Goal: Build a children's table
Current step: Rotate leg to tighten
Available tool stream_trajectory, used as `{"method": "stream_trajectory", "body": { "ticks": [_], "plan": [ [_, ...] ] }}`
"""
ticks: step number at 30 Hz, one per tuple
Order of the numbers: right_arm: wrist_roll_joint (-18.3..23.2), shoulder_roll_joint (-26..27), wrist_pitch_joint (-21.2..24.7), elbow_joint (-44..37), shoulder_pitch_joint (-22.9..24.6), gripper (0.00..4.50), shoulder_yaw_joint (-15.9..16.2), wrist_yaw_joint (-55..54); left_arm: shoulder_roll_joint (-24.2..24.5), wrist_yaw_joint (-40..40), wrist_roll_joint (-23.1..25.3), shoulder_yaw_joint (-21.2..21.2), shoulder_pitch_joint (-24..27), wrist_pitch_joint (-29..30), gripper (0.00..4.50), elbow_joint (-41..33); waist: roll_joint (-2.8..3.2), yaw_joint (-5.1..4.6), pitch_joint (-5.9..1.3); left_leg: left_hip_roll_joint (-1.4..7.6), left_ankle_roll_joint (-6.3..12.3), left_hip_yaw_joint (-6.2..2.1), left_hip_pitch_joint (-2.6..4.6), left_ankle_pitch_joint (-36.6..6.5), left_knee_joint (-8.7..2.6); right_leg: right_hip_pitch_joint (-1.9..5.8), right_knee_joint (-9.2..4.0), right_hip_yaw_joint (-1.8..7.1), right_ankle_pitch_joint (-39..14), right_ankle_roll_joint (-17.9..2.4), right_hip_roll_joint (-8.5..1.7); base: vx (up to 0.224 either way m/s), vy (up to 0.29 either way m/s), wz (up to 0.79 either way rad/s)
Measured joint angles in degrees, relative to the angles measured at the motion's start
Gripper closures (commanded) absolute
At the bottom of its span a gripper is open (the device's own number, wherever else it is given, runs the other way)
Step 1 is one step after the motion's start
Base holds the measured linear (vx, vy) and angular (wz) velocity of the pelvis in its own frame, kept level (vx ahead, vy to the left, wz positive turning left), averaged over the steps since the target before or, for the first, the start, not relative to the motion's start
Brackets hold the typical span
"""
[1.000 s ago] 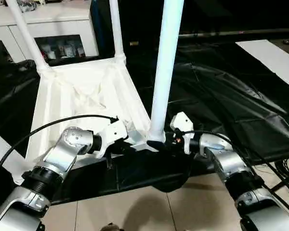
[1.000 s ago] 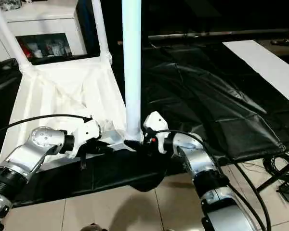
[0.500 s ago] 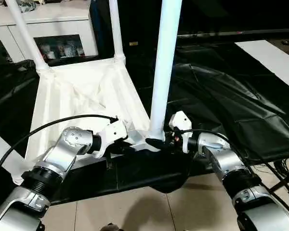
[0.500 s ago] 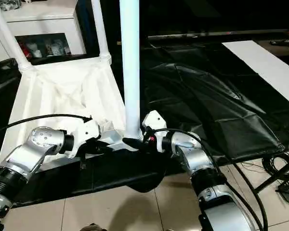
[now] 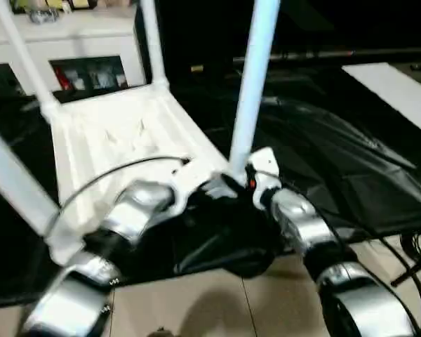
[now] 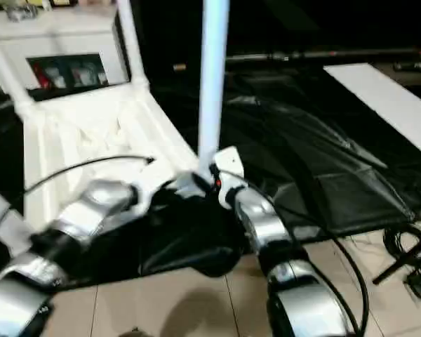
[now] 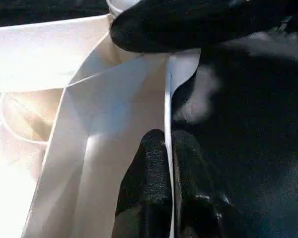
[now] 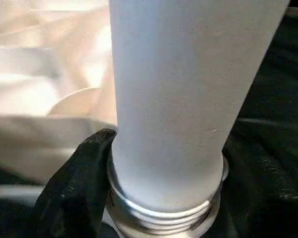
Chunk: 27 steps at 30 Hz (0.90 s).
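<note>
The children's table lies upside down: a white tabletop (image 5: 119,126) with its ribbed underside up and white tube legs standing in its corner sockets. My left gripper (image 7: 165,136) is shut on the thin rim of the tabletop's near edge. The near right leg (image 5: 252,77) rises just beside it. My right gripper (image 5: 233,184) is closed around the base of that leg, black fingers (image 8: 74,188) against both sides, just above the leg's threaded end (image 8: 164,213). Other legs stand at the back left (image 5: 21,56), back right (image 5: 151,42) and near left (image 5: 14,182).
The tabletop rests on a black-draped work table (image 5: 351,161) whose front edge runs under my forearms. A white cabinet (image 5: 77,35) stands behind it. A white board (image 5: 400,91) lies at the far right, and cables (image 5: 414,246) trail over the tiled floor.
The tabletop has shifted and turned with its legs, and more of the near left leg shows in the picture. My right fingers have drawn in on the leg's base. The left grip on the rim is unchanged.
</note>
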Motion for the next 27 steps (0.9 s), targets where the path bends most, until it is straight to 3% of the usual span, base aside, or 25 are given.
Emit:
{"method": "stream_trajectory", "body": {
  "ticks": [6,9,15,22,27],
  "plan": [
    [0.2,1.2,0.6,2.0,-1.6,1.73,-2.7,-2.4,-3.2,2.9,0.8,0.7,-2.0,1.0,4.50,2.9,-0.02,-0.41,-0.02,-0.03,0.33,0.41,0.06,0.0,-0.07,0.53,-0.89,0.11,0.0,0.0,-0.16,0.000,0.000,0.00],
    [1.6,1.1,0.0,2.1,-1.5,1.03,-4.0,0.0,-3.2,2.8,0.8,0.7,-2.0,1.0,4.50,2.8,-0.03,-0.39,-0.02,-0.03,0.43,0.52,0.06,0.0,-0.07,0.53,-0.84,0.19,0.0,0.0,-0.20,0.000,0.000,0.00],
    [3.6,0.1,-1.6,1.1,-0.5,0.62,-4.7,7.3,-0.7,1.7,0.8,2.3,-1.2,0.2,4.50,2.1,-0.08,-1.09,0.02,0.07,0.44,0.51,-0.08,0.0,-0.31,0.24,-0.68,0.12,0.3,0.4,-0.11,0.000,0.000,0.00],
    [3.5,-7.3,-1.4,-7.3,3.3,0.62,-0.6,25.8,3.6,-5.6,0.5,1.8,1.7,-2.8,4.50,-2.5,-0.01,-0.19,-0.03,0.22,0.42,0.55,-0.42,0.1,-0.43,-0.47,0.28,0.17,0.3,0.5,-0.03,0.000,0.000,0.00],
    [3.5,-11.2,0.7,-12.7,6.0,0.62,1.6,34.8,8.5,-16.6,-1.7,0.8,5.9,-5.2,4.50,-9.0,0.15,0.50,-0.08,0.30,0.42,0.58,-0.76,0.1,-0.35,-0.71,0.30,0.17,0.3,0.2,0.01,0.000,0.000,0.00]
  ]
}}
